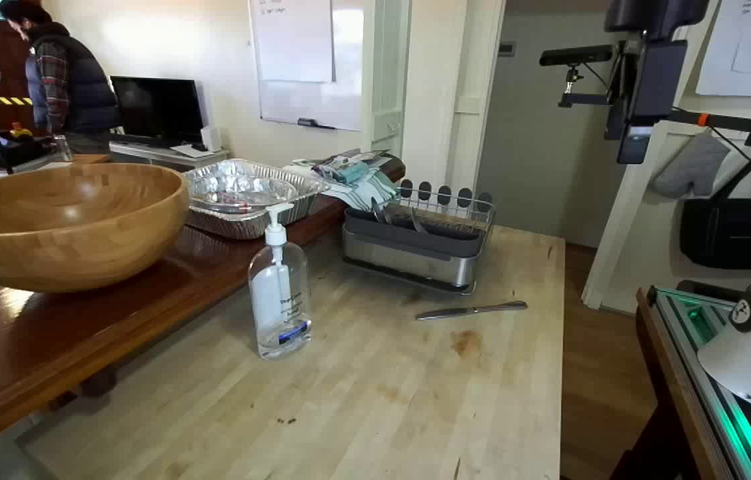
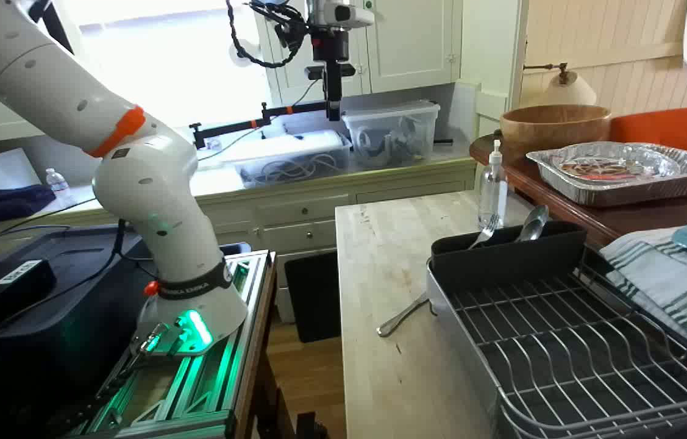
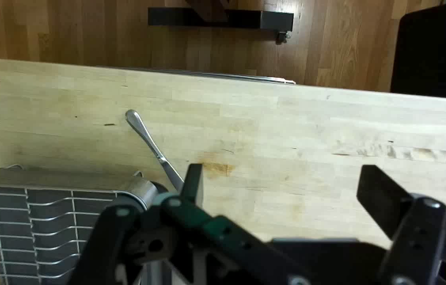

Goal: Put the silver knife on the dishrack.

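The silver knife [image 1: 472, 310] lies flat on the wooden table, apart from the near side of the dishrack [image 1: 415, 259]. In an exterior view only the handle of the knife [image 2: 401, 317] shows past the corner of the dishrack [image 2: 456, 341]. High above the table, my gripper [image 2: 333, 116] points down. The wrist view has the gripper [image 3: 282, 184] wide open, bare wood showing between its fingers. There the knife [image 3: 149, 141] is left of the gripper, its blade tip partly hidden behind the left finger [image 3: 194, 183]. The dishrack [image 3: 68, 180] occupies the lower left.
A fork [image 2: 486, 231] and a spoon [image 2: 533, 222] stand in the rack's dark caddy [image 2: 508, 259]. The soap bottle [image 1: 280, 293] stands upright on the table. A wooden bowl [image 1: 68, 227] and foil trays [image 1: 248, 217] sit on the brown counter; a striped towel [image 2: 660, 262] lies beside the rack.
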